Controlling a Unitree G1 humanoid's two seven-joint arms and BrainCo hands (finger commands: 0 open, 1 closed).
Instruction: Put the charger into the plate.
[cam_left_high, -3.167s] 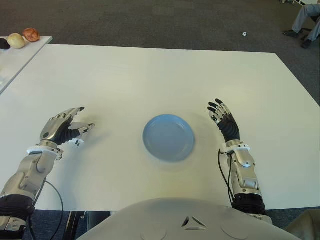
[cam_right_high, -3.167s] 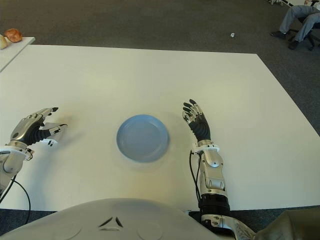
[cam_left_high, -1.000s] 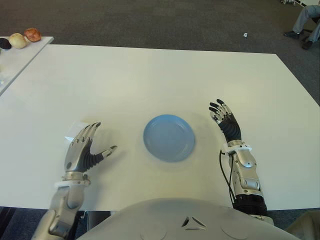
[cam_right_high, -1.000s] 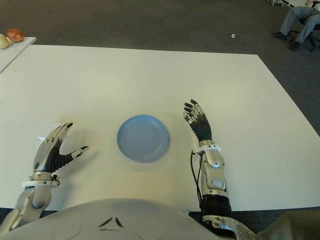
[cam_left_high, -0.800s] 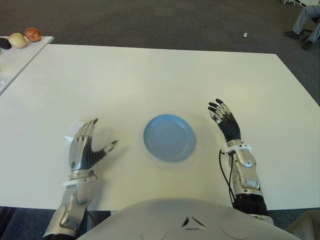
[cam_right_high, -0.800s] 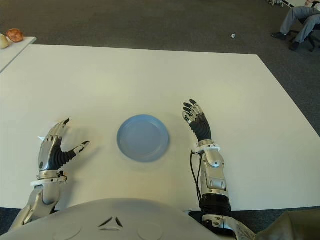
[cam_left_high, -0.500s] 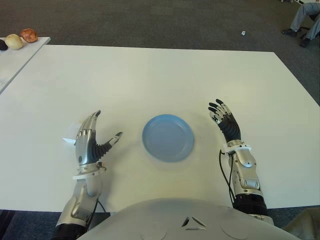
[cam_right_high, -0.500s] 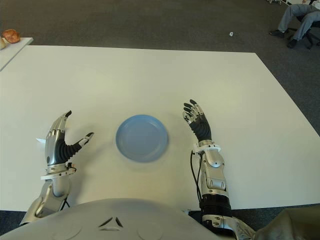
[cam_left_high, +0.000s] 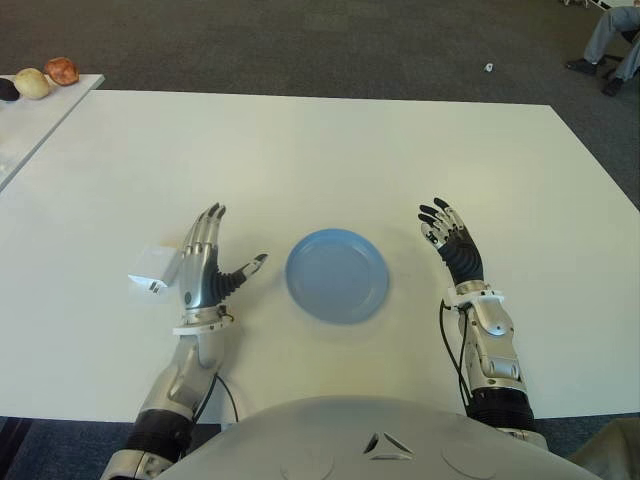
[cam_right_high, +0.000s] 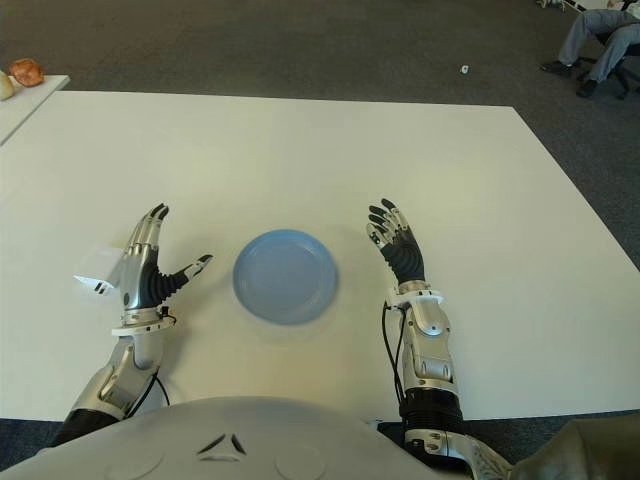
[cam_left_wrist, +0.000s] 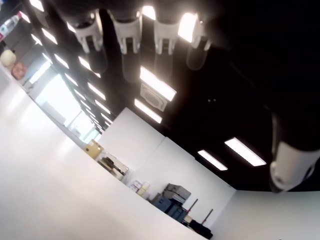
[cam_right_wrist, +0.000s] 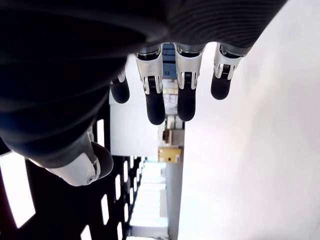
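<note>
Near the front edge of the desk (cam_left_high: 330, 140), toward its left side, the left hand (cam_left_high: 208, 268) stands edge-on with its four fingers (cam_left_high: 205, 232) straight and close together, pointing away from the robot, and the thumb held out toward the plate (cam_left_high: 337, 274). It holds nothing. The charger (cam_left_high: 155, 267) lies just beside the back of this hand, on its outer side, toward the desk's left edge; whether hand and charger touch cannot be told.

The charger is a small white block lying flat on the desk, its paler top face turned up, with a small dark mark at its near corner. It is outside the plate, which is round, blue and sits near the middle of the desk's front half, between the two hands.

The right hand (cam_left_high: 450, 247) shows to the right of the plate, near the front edge, fingers extended and slightly fanned, gripping nothing.

The left wrist view shows only the fingertips (cam_left_wrist: 126, 31) against ceiling lights and a distant room, with neither charger nor plate. The right wrist view shows four straight fingers (cam_right_wrist: 182, 95) and the thumb apart, against bare white desk and the distant room. The eye views show the charger, the plate, round items (cam_left_high: 48, 74) on a side table at the far left, and a seated person's legs (cam_right_high: 592, 35) at the far right.
</note>
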